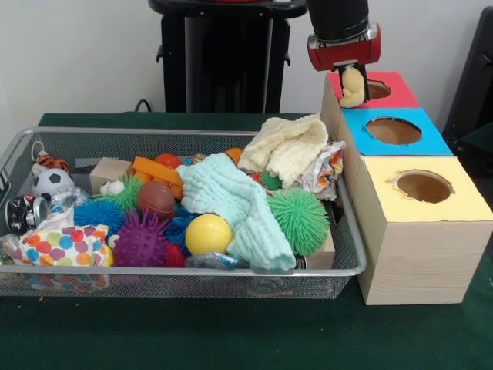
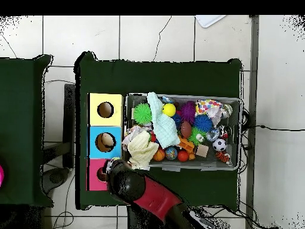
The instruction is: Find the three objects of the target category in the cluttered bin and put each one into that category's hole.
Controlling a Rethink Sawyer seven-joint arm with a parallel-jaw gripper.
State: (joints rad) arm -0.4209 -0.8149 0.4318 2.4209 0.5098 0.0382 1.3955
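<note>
Pale yellow, the soft toy (image 1: 353,86) hangs pinched in my gripper (image 1: 353,81) just left of the red box's hole (image 1: 377,89) from the front; overhead, my arm (image 2: 143,194) hides part of the hole.

A wire bin (image 1: 350,254) sits on the counter (image 1: 231,339), with three boxes in a row touching one another just beside its right side in the front view. Inside the bin, a cloth (image 1: 231,200) drapes over balls at the middle, and another cloth (image 1: 289,146) lies behind it at the back. The pincer (image 1: 352,81) holds a small toy (image 1: 353,89) beside the hole (image 1: 377,89) of the farthest box (image 1: 393,96).
</note>
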